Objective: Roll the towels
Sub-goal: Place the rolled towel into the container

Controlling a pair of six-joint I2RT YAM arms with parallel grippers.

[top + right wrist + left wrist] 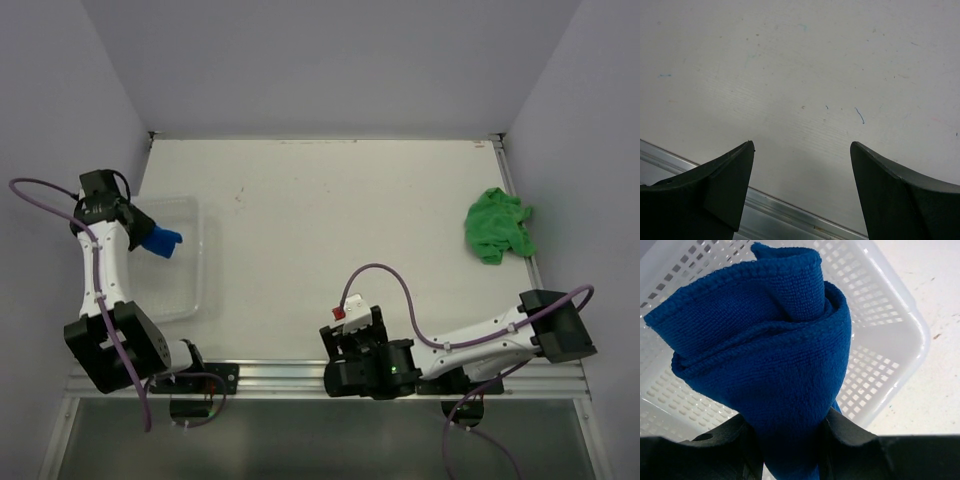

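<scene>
The left gripper [788, 442] is clenched on the blue towel [775, 355]. Its two black fingers [725, 445] press in from either side on the lower end of the cloth, partly closed around its thickness. The towel is wound into a loose roll, with its stitched hems curling round one another at the top. It hangs over the white mesh basket [907, 310], whose perforated floor and walls fill the background of the left wrist view; whether the cloth touches the basket cannot be told. In the top view the left arm reaches along the left edge of the table [330, 210], and the towel shows as a small blue bundle sticking out of the gripper above the far left part of the basket. The right gripper [801, 145] is released, its jaws spread wide with only bare tabletop between them. It sits low, just beside the aluminium rail [780, 205] at the near edge. The surface under it is scuffed and speckled, with a short blue streak [860, 115] a little beyond the fingertips. The green towel [497, 225] lies crumpled and unrolled at the right edge of the table, toward the far side, well apart from both grippers and from the basket. Purple cables [380, 275] loop off both arms. A small red and white part [343, 311] sits on the right wrist, and a green light [393, 368] glows on that arm near the rail.
</scene>
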